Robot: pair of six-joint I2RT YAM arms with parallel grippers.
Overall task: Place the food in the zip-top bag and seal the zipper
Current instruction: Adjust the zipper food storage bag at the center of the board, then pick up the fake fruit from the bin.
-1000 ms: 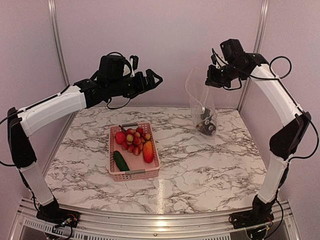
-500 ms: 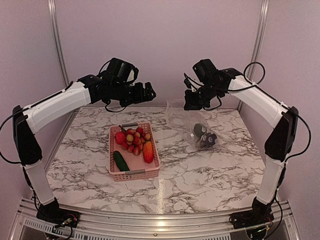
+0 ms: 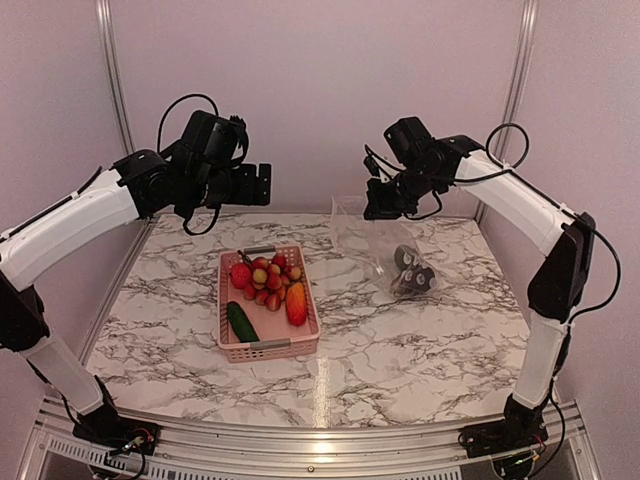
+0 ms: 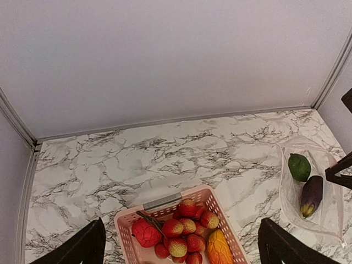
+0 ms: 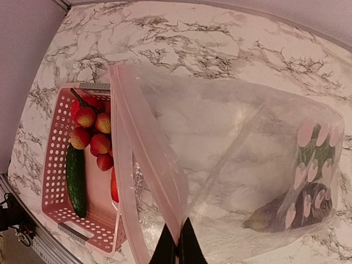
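The clear zip-top bag point(image 3: 370, 240) slants from the table up to my right gripper point(image 3: 377, 207). That gripper is shut on the pale zipper strip point(image 5: 144, 159) at the bag's mouth. In the right wrist view its fingers point(image 5: 177, 248) pinch the strip. A green pepper point(image 4: 299, 166) and a purple eggplant point(image 4: 311, 195) lie in the bag's bottom point(image 3: 412, 272). My left gripper point(image 3: 262, 186) is open and empty, high above the table's back left. In its wrist view point(image 4: 181, 237) it is over the red and tan balls point(image 4: 184, 226). A cucumber point(image 3: 242, 322) and an orange-red fruit point(image 3: 296, 303) lie with them.
The remaining food sits in a pink latticed basket point(image 3: 268, 347) at the table's middle left, also in the right wrist view point(image 5: 52, 165). Walls and metal posts point(image 3: 112, 90) close in the back and sides.
My right gripper brought the hanging bag down and left, so its bottom now rests on the table. My left arm drew back to the left, away from the bag.
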